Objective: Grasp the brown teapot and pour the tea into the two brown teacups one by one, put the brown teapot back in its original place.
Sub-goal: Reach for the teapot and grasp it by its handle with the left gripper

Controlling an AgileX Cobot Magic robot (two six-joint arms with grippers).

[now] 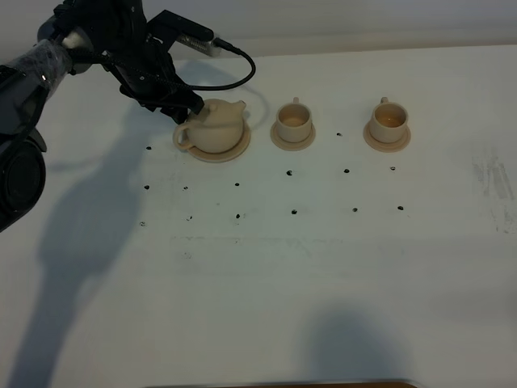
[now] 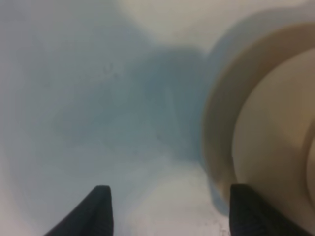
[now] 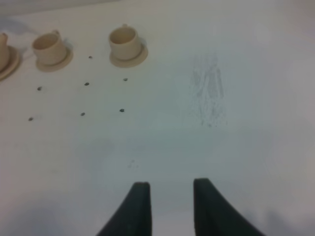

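From above, the brown teapot [image 1: 216, 128] sits on its saucer [image 1: 236, 150] at the counter's [image 1: 258, 283] eleven o'clock. The nearer teacup [image 1: 293, 120] and farther teacup [image 1: 389, 120] are at its three o'clock, and the left gripper [image 1: 184, 109] is just beside it at ten o'clock. Left wrist: jaws released, empty, beside the saucer. Right wrist: the right gripper [image 3: 170, 206] has its jaws partly open, holding nothing above bare counter.
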